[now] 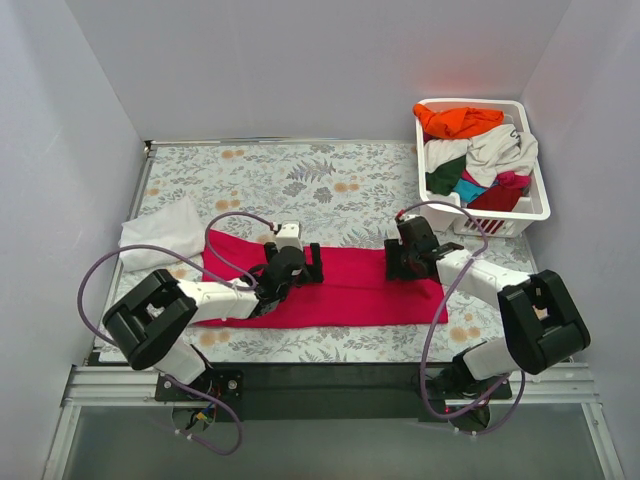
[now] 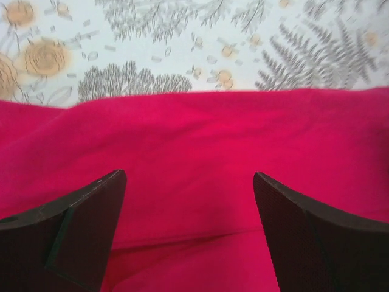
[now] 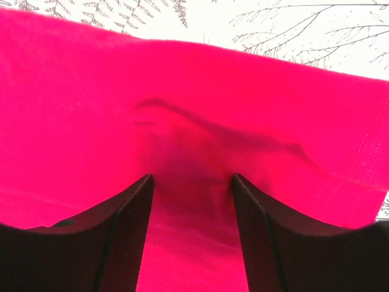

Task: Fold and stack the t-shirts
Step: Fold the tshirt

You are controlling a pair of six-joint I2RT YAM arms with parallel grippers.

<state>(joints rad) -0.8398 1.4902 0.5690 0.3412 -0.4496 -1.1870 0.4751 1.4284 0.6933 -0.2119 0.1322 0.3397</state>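
Closest in, at 6 o'clock in the top view: two arm bases, side by side at the near edge of the table.

Just past them, in the middle of the table: a big pink shirt, laid out flat as a long band from 9 o'clock to 3 o'clock. Looks folded into that band, but not yet made small. Hard to tell how many layers.

Low over the pink shirt, toward 9 o'clock: the left gripper. Jaws spread wide in the left wrist view. Nothing held, only pink cloth underneath.

Low over the same shirt, toward 3 o'clock: the right gripper. Jaws about half apart. Pink cloth puckered up a little between them, but not squeezed tight.

Out at 9 o'clock, right against the end of the pink shirt: a white shirt. Lumpy. Folded or not, cannot tell.

Far off at 1 o'clock: a white basket with an orange shirt, a pale shirt, a green shirt, a teal shirt and a dark red shirt. All crumpled.

So only a start, by the look of it. One shirt partway, no tidy stack in sight, a full basket left.

Lots of open table past the far edge of the pink shirt, up to 12 o'clock. Little room at 6 o'clock, with the shirt's near edge close to the table's edge. Tight at 9 o'clock too, with the white shirt and the wall there.
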